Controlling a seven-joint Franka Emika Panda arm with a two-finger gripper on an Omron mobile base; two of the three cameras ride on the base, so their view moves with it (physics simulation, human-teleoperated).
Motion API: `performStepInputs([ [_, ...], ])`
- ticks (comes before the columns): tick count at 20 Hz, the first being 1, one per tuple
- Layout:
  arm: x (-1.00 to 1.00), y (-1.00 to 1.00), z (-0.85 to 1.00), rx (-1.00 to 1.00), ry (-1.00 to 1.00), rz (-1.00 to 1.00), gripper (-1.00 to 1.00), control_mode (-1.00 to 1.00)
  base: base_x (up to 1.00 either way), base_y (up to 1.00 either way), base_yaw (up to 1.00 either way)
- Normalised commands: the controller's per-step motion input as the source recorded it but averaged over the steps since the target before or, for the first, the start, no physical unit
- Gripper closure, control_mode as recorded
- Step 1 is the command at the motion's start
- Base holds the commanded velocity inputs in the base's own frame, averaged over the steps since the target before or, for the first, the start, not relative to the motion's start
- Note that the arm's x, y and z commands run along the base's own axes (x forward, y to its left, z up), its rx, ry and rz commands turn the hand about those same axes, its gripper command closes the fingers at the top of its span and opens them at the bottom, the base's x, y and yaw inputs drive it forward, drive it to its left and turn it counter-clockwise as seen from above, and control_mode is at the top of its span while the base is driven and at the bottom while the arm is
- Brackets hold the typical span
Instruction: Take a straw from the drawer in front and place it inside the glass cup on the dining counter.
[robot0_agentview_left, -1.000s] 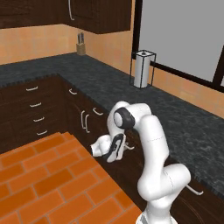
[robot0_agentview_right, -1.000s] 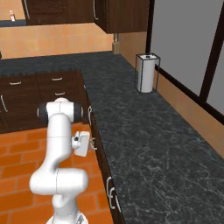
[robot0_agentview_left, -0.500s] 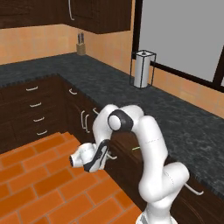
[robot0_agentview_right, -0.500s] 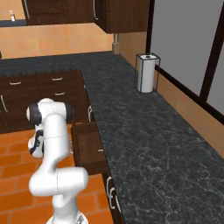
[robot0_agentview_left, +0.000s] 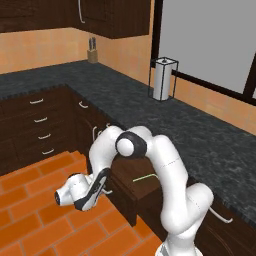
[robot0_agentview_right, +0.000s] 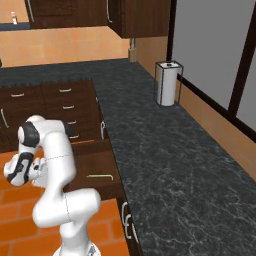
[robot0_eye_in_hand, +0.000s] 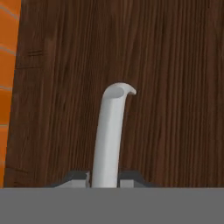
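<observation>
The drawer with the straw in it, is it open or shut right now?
Open. The drawer stands pulled out from the cabinet run, and the straw lies uncovered inside. The pincer is shut on its handle.

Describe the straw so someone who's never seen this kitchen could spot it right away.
Start at the long black speckled counter under the window and look down its front to the one dark wooden drawer pulled open, with the end effector shut on its handle. The straw lies flat inside: a thin light-green line, the one pale thing on the brown drawer floor.
</observation>
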Motion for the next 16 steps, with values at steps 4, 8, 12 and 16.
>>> performStepInputs([
  [4, -0.24, 0.71, 0.27, 0.27, 0.15, 0.04, -1.0, -1.0, 0.0, 0.0, 0.0],
  [8, -0.08, 0.21, 0.62, 0.4, 0.27, 0.0, -1.0, -1.0, 0.0, 0.0, 0.0],
  [12, -0.18, 0.0, 0.81, 0.51, 0.31, 0.0, -1.0, -1.0, 0.0, 0.0, 0.0],
  [16, -0.21, -0.17, 0.98, 0.45, 0.19, 0.0, -1.0, -1.0, 0.0, 0.0, 0.0],
])
